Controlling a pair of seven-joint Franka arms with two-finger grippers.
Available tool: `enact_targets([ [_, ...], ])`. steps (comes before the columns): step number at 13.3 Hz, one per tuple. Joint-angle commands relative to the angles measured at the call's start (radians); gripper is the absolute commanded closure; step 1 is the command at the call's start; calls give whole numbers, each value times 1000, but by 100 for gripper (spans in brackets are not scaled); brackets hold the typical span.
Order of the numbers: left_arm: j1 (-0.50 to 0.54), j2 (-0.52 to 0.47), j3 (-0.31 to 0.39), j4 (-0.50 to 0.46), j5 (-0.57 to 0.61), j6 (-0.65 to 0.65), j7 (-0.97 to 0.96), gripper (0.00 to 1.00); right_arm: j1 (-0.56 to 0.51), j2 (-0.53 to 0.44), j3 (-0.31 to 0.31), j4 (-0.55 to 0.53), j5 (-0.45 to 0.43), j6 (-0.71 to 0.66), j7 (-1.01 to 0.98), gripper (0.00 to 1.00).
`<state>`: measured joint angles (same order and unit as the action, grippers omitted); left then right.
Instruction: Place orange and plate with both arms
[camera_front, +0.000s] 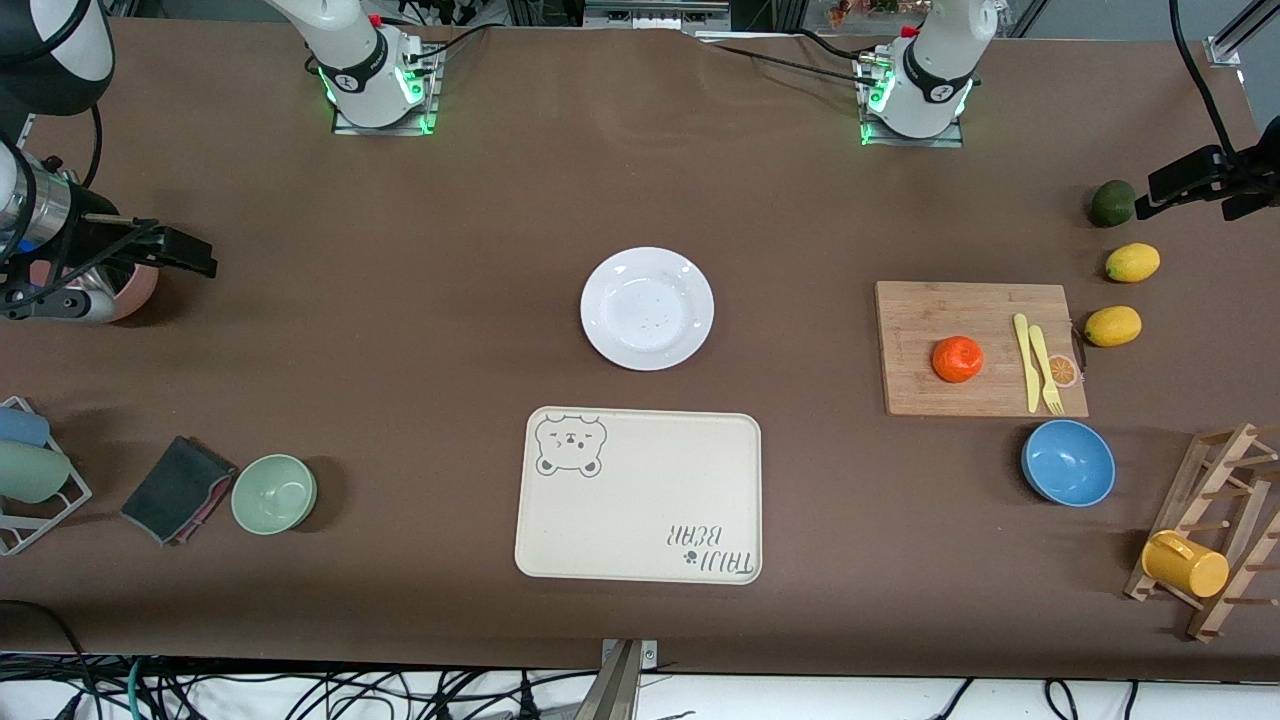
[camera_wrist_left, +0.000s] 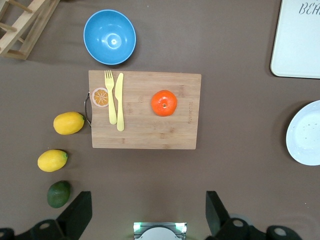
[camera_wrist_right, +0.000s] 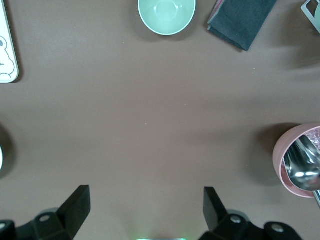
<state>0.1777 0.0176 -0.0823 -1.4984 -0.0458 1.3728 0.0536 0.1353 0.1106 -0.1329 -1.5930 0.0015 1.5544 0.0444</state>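
**Orange on board, plate mid-counter, both grippers spread empty**

Front view: the orange (camera_front: 957, 359) sits on the board (camera_front: 980, 348); the plate (camera_front: 647, 308) lies just above the tray (camera_front: 638, 495).

Left wrist view: left gripper (camera_wrist_left: 148, 217) hangs over bare counter (camera_wrist_left: 240, 150) near the board, fingers (camera_wrist_left: 77, 212) wide apart, holding nothing.

Right wrist view: right gripper (camera_wrist_right: 145, 212), likewise spread and empty, over bare counter, with a pink cup (camera_wrist_right: 295, 160) of cutlery nearby.
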Motion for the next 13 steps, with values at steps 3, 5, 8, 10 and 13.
enact_targets([
  [3, 3, -5, -5, 17, 17, -18, 9, 0, 1, -5, -1, 8, 14, -5, 15, 0],
  [5, 3, -5, -5, 17, 15, -18, 11, 0, 1, -5, -1, 8, 14, -7, 14, 0],
  [8, 3, -7, -5, 17, 15, -18, 11, 0, 1, -5, -1, 8, 14, -5, 15, 0],
  [10, 3, -5, -7, 17, 17, -18, 9, 0, 1, -5, 1, 8, 14, -5, 15, 0],
  [13, 2, 1, -11, 6, 24, -17, 5, 0, 1, -5, -1, 10, 14, -5, 15, 0],
])
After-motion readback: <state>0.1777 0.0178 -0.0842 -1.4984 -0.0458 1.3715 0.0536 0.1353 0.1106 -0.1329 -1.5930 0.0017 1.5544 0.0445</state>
